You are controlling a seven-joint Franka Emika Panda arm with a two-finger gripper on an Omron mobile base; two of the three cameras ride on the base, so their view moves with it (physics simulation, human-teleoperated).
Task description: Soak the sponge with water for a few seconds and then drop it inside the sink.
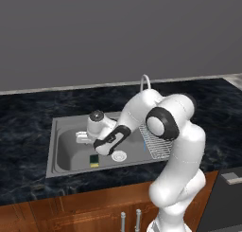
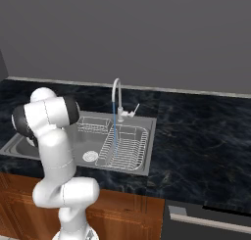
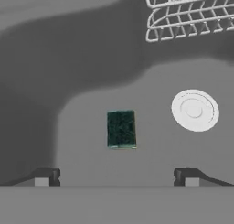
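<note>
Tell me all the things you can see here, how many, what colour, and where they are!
sponge: one, yellow with a dark green top, lying flat on the sink floor beside the drain, nothing holding it
sink: one, grey steel, set into the counter
drain: one, pale and round, in the sink floor
tap: one, shiny and curved, at the back edge of the sink
water: one thin blue stream, falling from the tap onto the dish rack
dish rack: one, wire, in the right part of the sink
small basket: one, wire, at the back of the sink
counter: one, dark marbled stone, around the sink
cupboards: brown wood, below the counter
arm: one, white with dark joints
pincer: one, open, above the sponge
</note>
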